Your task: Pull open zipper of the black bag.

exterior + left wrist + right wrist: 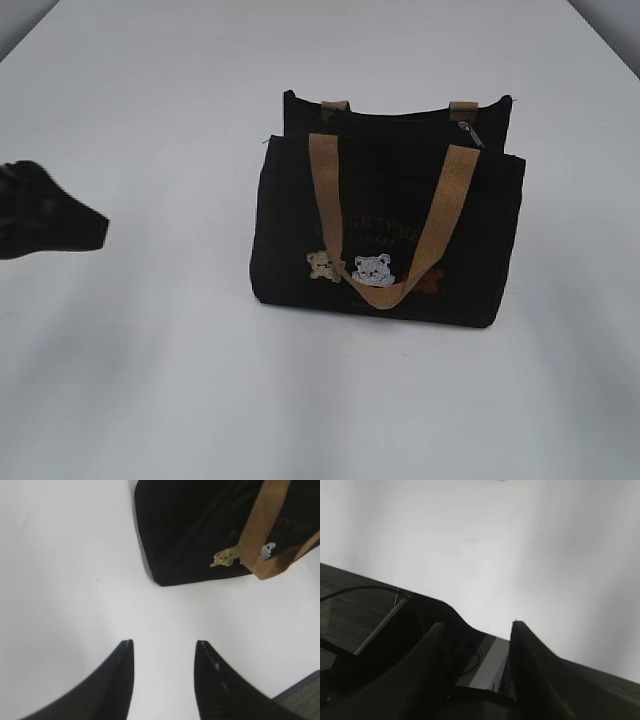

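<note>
Your left end effector point(164, 652) hangs with jaws apart and empty, short of the small black fabric bag point(385, 235) upright on the white worktop point(150, 350). Your right end effector point(477, 625) is likewise parted, empty. The black zipper point(400, 125) along the top looks untouched; everything remains.

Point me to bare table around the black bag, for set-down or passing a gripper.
Free: the white table in front of the black bag, behind it, and to its right. Between the bag and the left gripper is a bare strip too. Crowded: only at the bag itself.
</note>
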Motion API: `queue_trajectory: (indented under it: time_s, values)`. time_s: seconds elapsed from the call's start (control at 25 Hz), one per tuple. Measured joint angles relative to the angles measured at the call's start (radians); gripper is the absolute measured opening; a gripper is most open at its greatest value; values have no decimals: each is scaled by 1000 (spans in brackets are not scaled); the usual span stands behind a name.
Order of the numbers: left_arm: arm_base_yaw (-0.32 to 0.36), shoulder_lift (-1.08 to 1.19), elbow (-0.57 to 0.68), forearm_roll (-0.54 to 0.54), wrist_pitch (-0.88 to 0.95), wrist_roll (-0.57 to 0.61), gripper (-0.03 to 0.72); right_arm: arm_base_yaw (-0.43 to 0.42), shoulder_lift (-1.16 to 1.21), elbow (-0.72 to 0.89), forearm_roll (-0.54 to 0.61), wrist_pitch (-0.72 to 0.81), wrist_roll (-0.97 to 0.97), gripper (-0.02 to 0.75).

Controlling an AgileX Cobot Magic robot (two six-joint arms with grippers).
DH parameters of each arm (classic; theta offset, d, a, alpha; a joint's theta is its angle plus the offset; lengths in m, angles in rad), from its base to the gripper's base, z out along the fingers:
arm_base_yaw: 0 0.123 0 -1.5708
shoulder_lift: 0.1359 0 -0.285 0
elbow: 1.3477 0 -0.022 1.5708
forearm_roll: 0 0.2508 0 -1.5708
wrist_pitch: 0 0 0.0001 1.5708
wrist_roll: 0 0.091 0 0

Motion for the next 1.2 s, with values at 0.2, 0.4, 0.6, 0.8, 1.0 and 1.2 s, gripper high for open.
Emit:
queue_trajectory:
  time_s: [0.2, 0.4, 0.6, 0.8, 1.0, 1.2]
  values:
    - [0, -254, 30, 182, 142, -188, 298, 0, -311, 160, -4, -26, 30, 328]
    - [0, -517, 41, 390, 320, -305, 297, 0, -504, 215, -11, -14, 69, 328]
    - [0, -742, 138, 454, 397, -331, 288, 0, -659, 218, -84, 3, 75, 328]
    - [0, -946, 203, 458, 411, -335, 288, 0, -774, 219, -173, 7, 52, 326]
    - [0, -1112, 203, 459, 416, -337, 277, 0, -849, 231, -186, -16, -18, 300]
    - [0, -1168, 220, 468, 434, -338, 271, 0, -901, 327, -173, -71, -39, 295]
